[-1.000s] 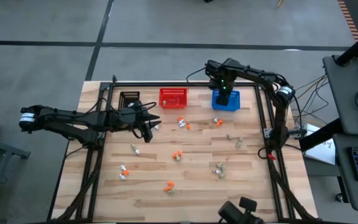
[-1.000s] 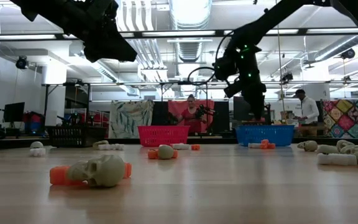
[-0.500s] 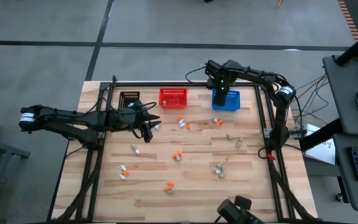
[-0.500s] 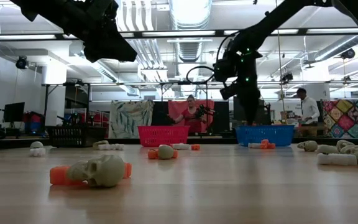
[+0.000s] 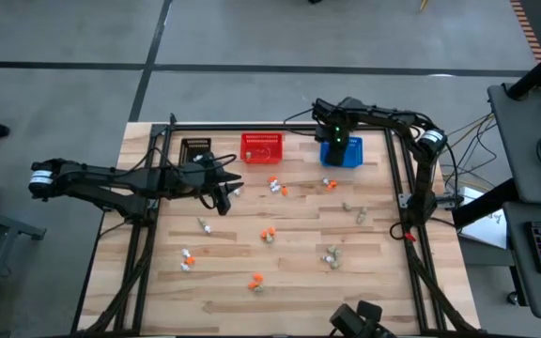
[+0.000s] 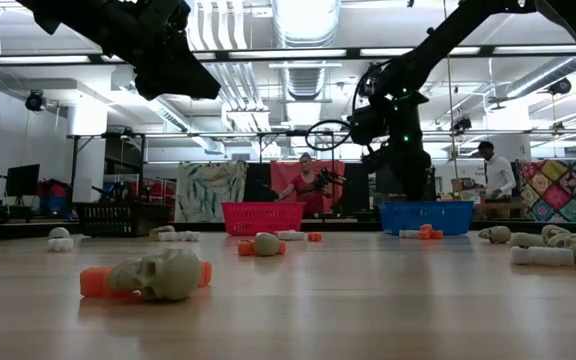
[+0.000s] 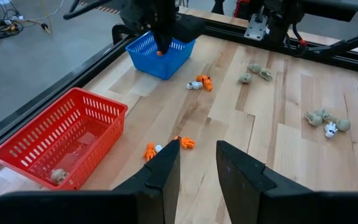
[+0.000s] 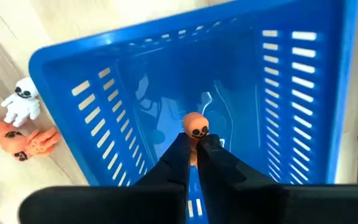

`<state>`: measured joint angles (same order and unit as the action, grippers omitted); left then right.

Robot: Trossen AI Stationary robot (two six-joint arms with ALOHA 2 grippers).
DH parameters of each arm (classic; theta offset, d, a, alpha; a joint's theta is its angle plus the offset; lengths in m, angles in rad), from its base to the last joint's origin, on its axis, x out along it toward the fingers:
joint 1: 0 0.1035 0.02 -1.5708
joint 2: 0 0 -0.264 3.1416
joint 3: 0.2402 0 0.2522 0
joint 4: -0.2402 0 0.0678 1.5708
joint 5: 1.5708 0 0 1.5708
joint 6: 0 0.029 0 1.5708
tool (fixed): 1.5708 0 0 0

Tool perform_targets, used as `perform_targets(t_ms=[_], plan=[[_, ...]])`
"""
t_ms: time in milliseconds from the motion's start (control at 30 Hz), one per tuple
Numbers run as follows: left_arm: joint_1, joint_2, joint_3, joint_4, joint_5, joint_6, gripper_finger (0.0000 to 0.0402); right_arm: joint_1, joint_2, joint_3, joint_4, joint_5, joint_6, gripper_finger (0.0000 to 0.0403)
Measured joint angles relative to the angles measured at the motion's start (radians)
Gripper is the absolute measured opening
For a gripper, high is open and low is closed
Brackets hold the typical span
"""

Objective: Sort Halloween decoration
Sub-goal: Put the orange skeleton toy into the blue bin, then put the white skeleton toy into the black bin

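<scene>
Right end effector (image 8: 193, 155) has mainly lowered over the last second, already above the blue basket (image 5: 342, 155); it stays pinched narrow on a small orange figure (image 8: 195, 127) with a dark face, hanging over the basket floor. Judgement: drop is next, the orange piece is about to be sorted, not yet released.

Left end effector (image 7: 194, 171) hasn't moved: it hovers over the left-centre of the bench (image 5: 299, 272), fingers partly apart, nothing between them.

Containers, along the far edge of the bench:
- blue basket: floor looks bare in the right wrist view, only the held orange figure above it.
- red basket (image 7: 55, 146): one beige-grey skull-like piece (image 7: 57, 177) in a corner, otherwise empty as far as visible.
- black basket (image 5: 195, 149): contents can't be made out.

Decorations left on the bench: an orange-and-white pair (image 5: 276, 185) in front of the red basket, orange ones mid-bench (image 5: 268, 233), beige-grey cluster (image 5: 331, 254) on the right, more near the front. A white ghost figure (image 8: 21, 102) lies just beside the blue basket.
</scene>
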<state>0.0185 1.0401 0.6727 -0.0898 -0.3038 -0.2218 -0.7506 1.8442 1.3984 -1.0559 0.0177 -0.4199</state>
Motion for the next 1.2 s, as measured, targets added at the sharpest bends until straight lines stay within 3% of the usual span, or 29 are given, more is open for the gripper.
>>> perform_targets(t_ms=[333,533,700,900,1067,1200], plan=[[0.001,0.000,0.000,0.000,0.000,0.000,0.0087,0.000,-0.006,0.002,0.023,0.008,0.049,0.0107],[0.001,0.000,0.000,0.000,0.000,0.000,0.0087,0.000,-0.046,0.003,0.018,0.008,0.086,0.0139],[0.001,0.000,0.000,0.000,0.000,-0.001,0.0087,0.012,-0.114,0.003,0.015,-0.006,0.157,0.0145],[0.001,0.000,0.000,-0.003,0.000,-0.005,0.0087,0.071,-0.255,-0.057,0.097,-0.105,0.272,0.0133],[0.001,0.000,0.000,-0.032,0.001,-0.004,0.0087,0.181,-0.425,-0.203,0.253,-0.105,0.368,0.0129],[0.001,0.000,0.000,-0.061,0.001,-0.005,0.0087,0.279,-0.568,-0.344,0.487,-0.104,0.459,0.0131]])
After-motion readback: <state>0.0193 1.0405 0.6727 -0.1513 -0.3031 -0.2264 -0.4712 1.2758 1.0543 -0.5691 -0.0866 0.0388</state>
